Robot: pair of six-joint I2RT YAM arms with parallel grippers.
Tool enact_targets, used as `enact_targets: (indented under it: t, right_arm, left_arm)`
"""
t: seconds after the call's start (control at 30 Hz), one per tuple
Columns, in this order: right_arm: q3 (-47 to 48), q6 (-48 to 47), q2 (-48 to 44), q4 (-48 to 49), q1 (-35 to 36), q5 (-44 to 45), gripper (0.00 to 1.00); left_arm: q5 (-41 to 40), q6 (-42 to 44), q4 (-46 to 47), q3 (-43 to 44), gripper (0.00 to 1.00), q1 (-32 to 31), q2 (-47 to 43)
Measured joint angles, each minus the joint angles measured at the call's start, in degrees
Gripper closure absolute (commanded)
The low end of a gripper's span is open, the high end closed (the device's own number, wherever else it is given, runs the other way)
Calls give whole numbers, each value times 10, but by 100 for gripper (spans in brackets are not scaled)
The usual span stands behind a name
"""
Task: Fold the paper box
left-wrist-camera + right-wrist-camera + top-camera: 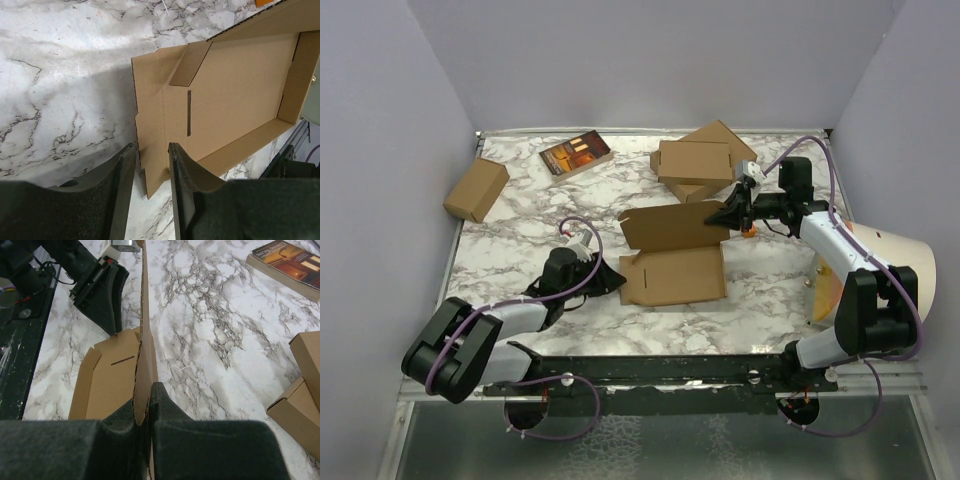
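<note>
The paper box [675, 278] lies partly folded at the table's middle, its tray flat with low side walls up. Its lid panel [665, 228] stands raised along the far side. My right gripper [730, 215] is shut on the lid's right edge; in the right wrist view the lid [146, 315] runs edge-on out of the shut gripper [149, 390]. My left gripper [615, 280] sits at the box's left end. In the left wrist view the gripper [151, 146] is open, and the slotted end flap [152, 100] reaches between its fingers [176, 170].
A stacked pair of folded brown boxes [698, 165] stands behind the lid, close to the right arm. A small brown carton [476, 189] sits far left, a book [576, 154] at the back. A white and orange object [885, 260] leans at the right edge.
</note>
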Motion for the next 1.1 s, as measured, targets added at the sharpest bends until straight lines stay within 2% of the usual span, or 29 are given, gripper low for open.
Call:
enact_targets:
  t: [0.27, 0.57, 0.77, 1.1]
  right_arm:
    - [0, 0, 0, 0, 0, 0, 99]
    - [0, 0, 0, 0, 0, 0, 99]
    - [-3, 0, 1, 1, 0, 0, 99]
    - [-10, 8, 2, 20, -2, -1, 99]
  left_arm:
    - [0, 0, 11, -1, 66, 0, 25]
    - [8, -7, 54, -1, 100, 0, 61]
    - [18, -13, 75, -1, 100, 0, 55]
    - [22, -10, 17, -1, 100, 0, -18]
